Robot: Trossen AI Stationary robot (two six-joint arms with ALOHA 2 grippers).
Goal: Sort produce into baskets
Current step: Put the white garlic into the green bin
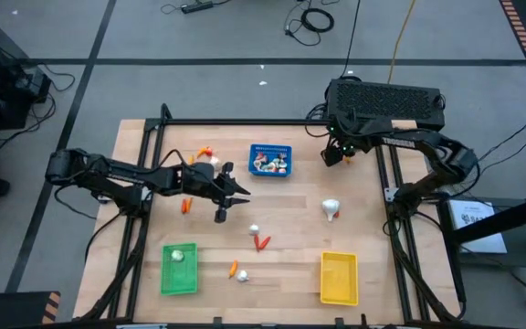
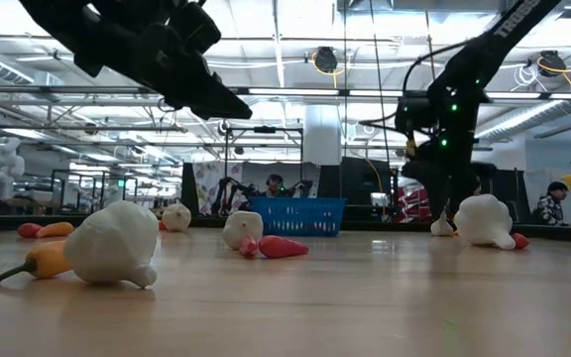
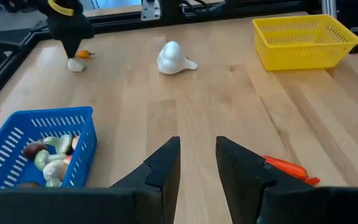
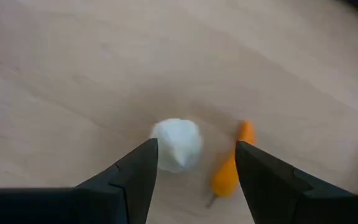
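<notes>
My left gripper (image 1: 241, 194) (image 3: 197, 155) is open and empty, above the table's middle, just near of the blue basket (image 1: 270, 161) (image 3: 36, 149), which holds several small pieces. My right gripper (image 1: 334, 157) (image 4: 194, 168) is open over the far right of the table. It hangs above a small white bulb (image 4: 178, 143) that lies beside an orange pepper (image 4: 232, 168), and touches neither. A larger white garlic (image 1: 331, 209) (image 3: 173, 57) lies on the table to the right of the middle. The green basket (image 1: 179, 268) stands near left, the yellow basket (image 1: 339, 277) near right.
Loose pieces lie about the table: a white round piece (image 1: 255, 228), two red peppers (image 1: 262, 242) (image 3: 284, 167), an orange and a white piece (image 1: 237, 271) near the front, an orange stick (image 1: 187, 205), and more (image 1: 208, 155) at the far left. A black frame (image 1: 245, 122) borders the table.
</notes>
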